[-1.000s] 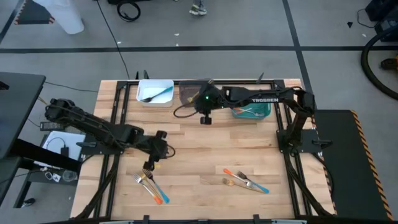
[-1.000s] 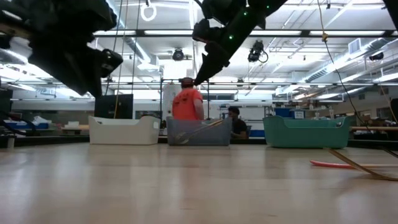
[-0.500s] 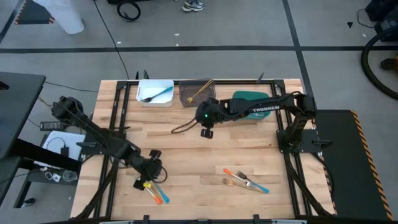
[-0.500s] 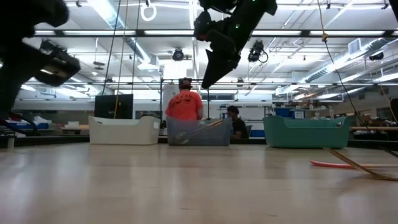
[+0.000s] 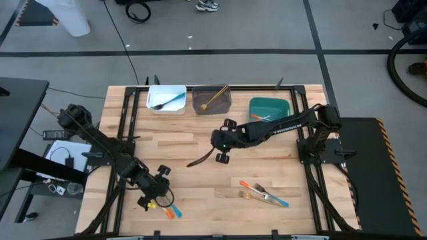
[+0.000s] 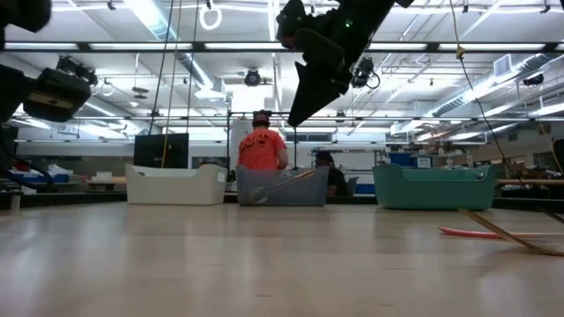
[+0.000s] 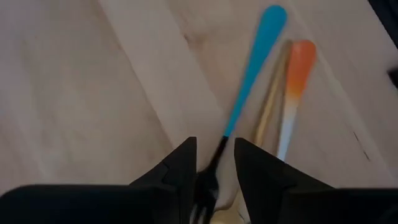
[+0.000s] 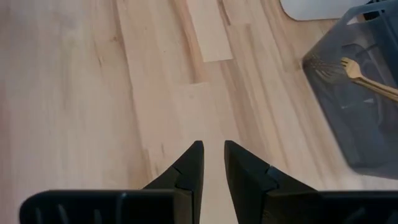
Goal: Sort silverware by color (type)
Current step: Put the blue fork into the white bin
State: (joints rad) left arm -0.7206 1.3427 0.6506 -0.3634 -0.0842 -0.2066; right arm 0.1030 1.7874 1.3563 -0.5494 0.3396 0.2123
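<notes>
Three forks lie bunched at the table's near left (image 5: 170, 211). In the left wrist view their blue handle (image 7: 254, 71), orange handle (image 7: 298, 78) and golden-tan handle (image 7: 268, 112) lie side by side. My left gripper (image 5: 155, 197) is low over them, open, with its fingers either side of the blue fork's dark neck (image 7: 216, 158); whether they touch it, I cannot tell. My right gripper (image 5: 222, 155) hangs over the table's middle, open by a narrow gap (image 8: 213, 152) and empty. More forks (image 5: 263, 195) lie on the near right.
Three bins stand along the far edge: white (image 5: 179, 107) with a blue fork, grey (image 5: 200, 107) with a golden fork (image 8: 367, 78), teal (image 5: 285, 105) with a fork. A dark cable (image 5: 200, 159) trails below the right arm. People stand behind the grey bin (image 6: 264, 150).
My left gripper has moved toward the near edge and down onto the near-left forks. My right gripper has drawn back from the far bins toward the table's middle.
</notes>
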